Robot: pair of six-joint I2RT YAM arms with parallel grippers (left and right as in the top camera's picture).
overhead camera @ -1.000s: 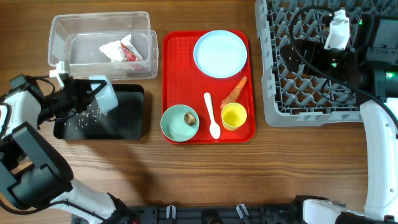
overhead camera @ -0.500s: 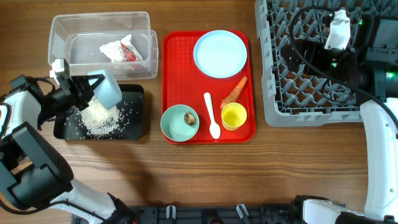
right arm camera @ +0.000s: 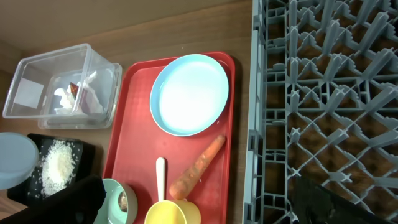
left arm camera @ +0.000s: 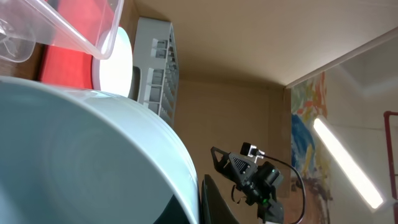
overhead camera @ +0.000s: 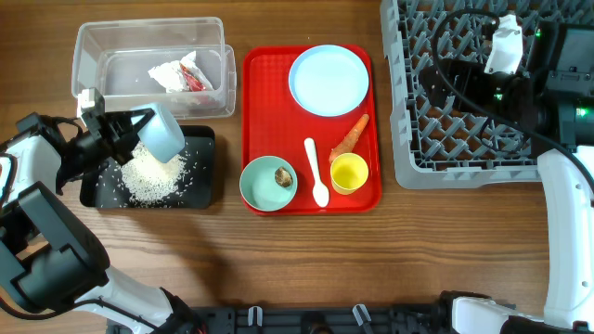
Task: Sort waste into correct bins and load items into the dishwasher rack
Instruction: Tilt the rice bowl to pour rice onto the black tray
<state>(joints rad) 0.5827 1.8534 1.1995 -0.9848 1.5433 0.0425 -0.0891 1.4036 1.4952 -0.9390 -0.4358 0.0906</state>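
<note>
Currently logged from my remote feeds, everything resting on the brown wooden surface:

- Left fingers: clamped on the round pale blue bowl, which is tipped on its side over the shallow black rectangular tray. The bowl's pale wall fills most of my left wrist view.
- Loose white rice grains: one heap inside the black tray, directly under the bowl, with strays scattered around it.
- Clear rectangular plastic tub: just behind the black tray. It holds the crumpled white paper with red wrapper.
- Flat red serving tray: sits between the two bins and the rack, and carries the next six entries.
- Round pale blue plate: lies flat at the tray's far end.
- Orange carrot piece: lies diagonally, just nearer than the plate.
- White plastic spoon: lies lengthwise, between the mint-green bowl and the cup.
- Small yellow cup: upright, just beside the carrot's lower end.
- Mint-green bowl: upright at the tray's near left corner.
- Small brown food scrap: lies inside the mint-green bowl.
- Large grey plastic grid rack: at the right side, just beside the red tray, its pegs upright.
- Right fingers: spread wide with nothing between them. I see them in both lower corners of my right wrist view, and the arm hangs above the rack.
</note>
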